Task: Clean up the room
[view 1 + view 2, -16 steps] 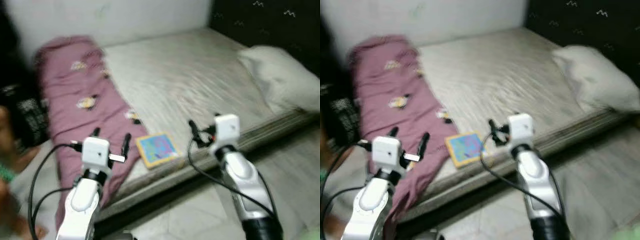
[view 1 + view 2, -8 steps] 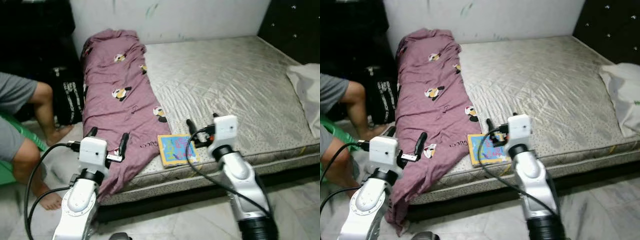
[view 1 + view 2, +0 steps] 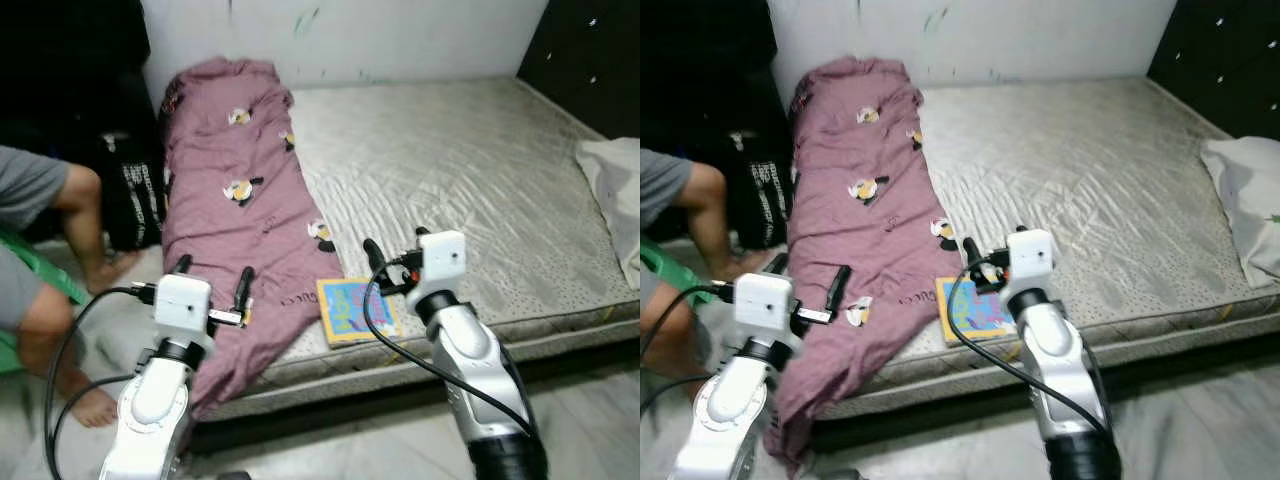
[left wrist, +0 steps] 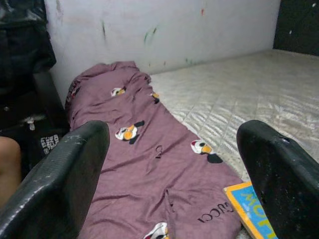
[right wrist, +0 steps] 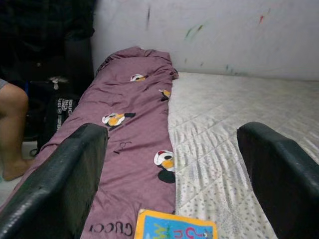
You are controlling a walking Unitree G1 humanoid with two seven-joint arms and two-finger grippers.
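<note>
Low bed (image 3: 480, 180) with bare quilted mattress, scuffed white wall (image 3: 400, 35), dark padded headboard (image 3: 595, 60), pale tiled floor (image 3: 590, 400)

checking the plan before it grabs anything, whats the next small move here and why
Probably ease the right gripper forward and down toward the book. The book lies flat at the mattress front edge, beside the purple blanket, just ahead of that gripper. Its fingers stand open and hold nothing, as do the left gripper fingers, which hover over the blanket's hanging end.

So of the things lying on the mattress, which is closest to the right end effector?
The colourful book at the mattress's front edge, just ahead of the right end effector. The maroon blanket lies further left; the pillow lies far right.
</note>
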